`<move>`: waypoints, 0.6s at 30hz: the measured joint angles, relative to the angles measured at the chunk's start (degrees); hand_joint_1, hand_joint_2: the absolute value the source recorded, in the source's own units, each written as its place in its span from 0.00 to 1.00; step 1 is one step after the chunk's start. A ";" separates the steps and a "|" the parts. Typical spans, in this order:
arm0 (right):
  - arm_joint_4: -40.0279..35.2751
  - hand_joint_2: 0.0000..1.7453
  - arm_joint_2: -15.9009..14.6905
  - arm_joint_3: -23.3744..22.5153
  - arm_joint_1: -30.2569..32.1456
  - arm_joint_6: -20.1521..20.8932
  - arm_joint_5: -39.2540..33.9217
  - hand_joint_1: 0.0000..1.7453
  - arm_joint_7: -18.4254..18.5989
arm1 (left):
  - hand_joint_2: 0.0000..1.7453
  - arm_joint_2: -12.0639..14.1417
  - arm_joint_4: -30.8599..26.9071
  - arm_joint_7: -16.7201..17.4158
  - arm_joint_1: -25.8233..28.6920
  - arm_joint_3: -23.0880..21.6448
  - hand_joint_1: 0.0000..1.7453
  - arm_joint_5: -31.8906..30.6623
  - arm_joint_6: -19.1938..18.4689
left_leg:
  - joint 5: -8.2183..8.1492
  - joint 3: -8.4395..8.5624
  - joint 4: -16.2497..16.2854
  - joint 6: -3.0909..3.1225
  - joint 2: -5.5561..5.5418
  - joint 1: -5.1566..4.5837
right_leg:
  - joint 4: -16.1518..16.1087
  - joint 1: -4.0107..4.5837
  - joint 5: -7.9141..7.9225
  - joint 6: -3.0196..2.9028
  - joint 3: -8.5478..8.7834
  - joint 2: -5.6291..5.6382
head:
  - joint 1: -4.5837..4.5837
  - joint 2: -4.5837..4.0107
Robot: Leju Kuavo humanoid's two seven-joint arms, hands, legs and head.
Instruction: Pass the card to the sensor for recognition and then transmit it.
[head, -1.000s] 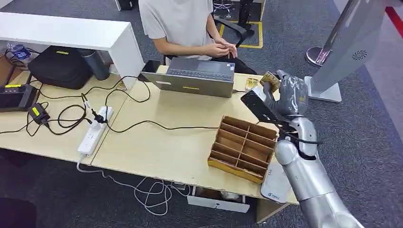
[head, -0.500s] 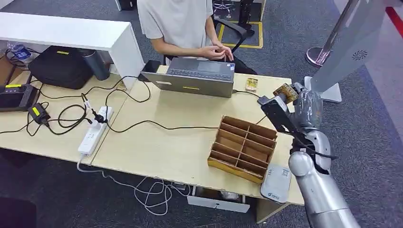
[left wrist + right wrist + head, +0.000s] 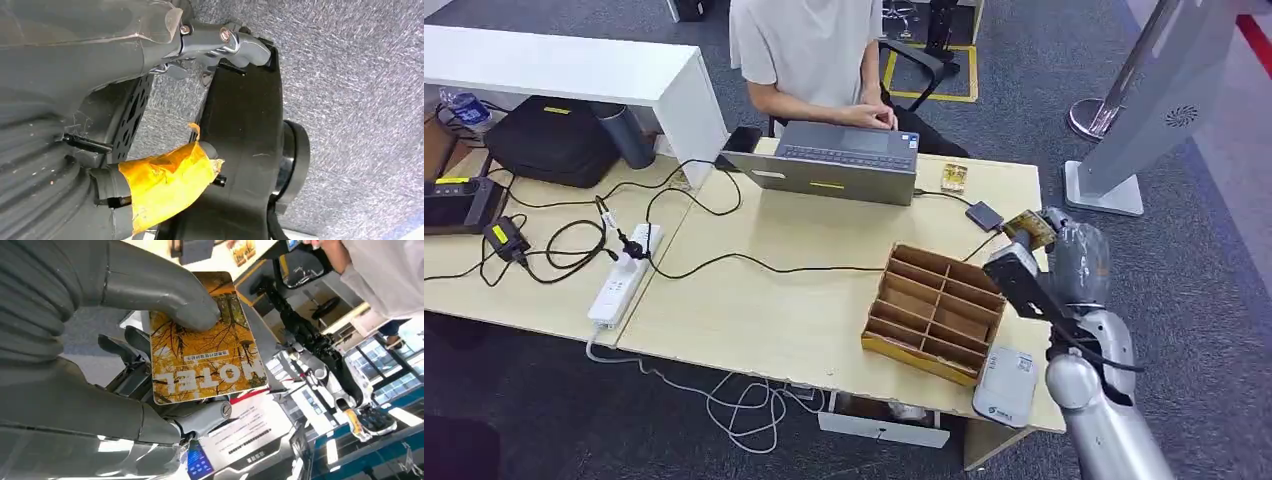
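A grey carpeted office floor surrounds a pale wooden table point(image 3: 804, 300) strewn with black cables and a white power strip point(image 3: 624, 275). A person point(image 3: 809, 50) in a light shirt sits at the far side, hands together behind a grey laptop point(image 3: 839, 165). Near the table's right end stands a wooden divided box point(image 3: 934, 310), and just past its near corner lies a white flat device point(image 3: 1006, 385). A small dark sensor pad point(image 3: 984, 215) sits on the table between the laptop and the right edge, with a second yellow card point(image 3: 953, 178) lying beyond it.

The right hand point(image 3: 1064, 255) is raised at the table's right edge, beside the box, and grips the card point(image 3: 202, 340), thumb point(image 3: 165, 295) pressed on its yellow "HOTEL" face, fingers behind it. The card is clear of the sensor pad, off to its right.

The left hand point(image 3: 75, 100) hangs over the carpet; its fingers are curled in with nothing in them, one wrapped in yellow tape point(image 3: 167, 182).
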 joint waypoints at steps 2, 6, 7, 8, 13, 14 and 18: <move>-1.52 1.00 -0.52 -0.04 1.93 0.00 -0.28 1.00 -0.63 | 1.00 0.00 0.00 -0.02 0.00 0.00 0.00 0.39 0.46 | 0.00 -0.01 0.00 0.00 0.00 0.00 | 0.00 0.00 0.00 0.00 0.00 0.00 | 0.02 0.00; -3.60 1.00 -1.35 -0.48 5.58 -0.15 -0.17 1.00 -1.68 | 1.00 0.00 0.00 -0.07 0.00 0.00 0.00 0.87 0.74 | 0.00 0.00 -0.01 0.00 0.00 0.00 | 0.00 0.00 0.00 0.00 0.00 0.00 | 0.02 0.00; -3.89 1.00 -1.55 -0.72 6.29 -0.26 -0.20 1.00 -1.92 | 1.00 0.00 0.00 -0.11 0.00 0.00 0.00 0.94 0.81 | 0.00 0.00 -0.01 0.00 0.00 0.00 | 0.00 0.00 0.00 0.00 0.00 0.00 | 0.02 0.00; -4.23 1.00 -1.70 -1.05 6.99 -0.41 -0.22 1.00 -2.25 | 1.00 0.00 0.00 -0.20 0.00 0.00 0.00 0.94 1.00 | 0.00 0.00 -0.01 0.00 0.00 0.00 | 0.00 0.00 0.00 0.00 0.00 0.00 | 0.02 0.00; -5.33 1.00 -2.23 -2.14 9.74 -0.79 -0.39 1.00 -3.06 | 1.00 0.00 0.00 -0.61 0.00 0.00 0.00 1.01 1.31 | 0.00 -0.01 -0.01 0.00 0.01 0.00 | 0.00 0.00 0.00 0.00 0.00 0.00 | 0.02 0.00; -5.46 1.00 -2.27 -2.43 10.14 -0.81 -0.39 1.00 -3.21 | 1.00 0.02 0.00 -0.70 0.00 0.00 0.00 1.03 1.31 | 0.00 -0.01 -0.01 0.00 0.01 0.00 | 0.00 0.00 0.00 0.00 0.00 0.00 | 0.02 0.00; -5.83 1.00 -2.56 -2.82 10.99 -0.81 -0.39 1.00 -3.36 | 1.00 0.02 0.00 -0.94 0.00 0.00 0.00 1.09 1.31 | 0.00 -0.01 -0.01 0.00 0.02 0.00 | 0.00 0.00 0.00 0.00 0.00 0.01 | 0.02 0.00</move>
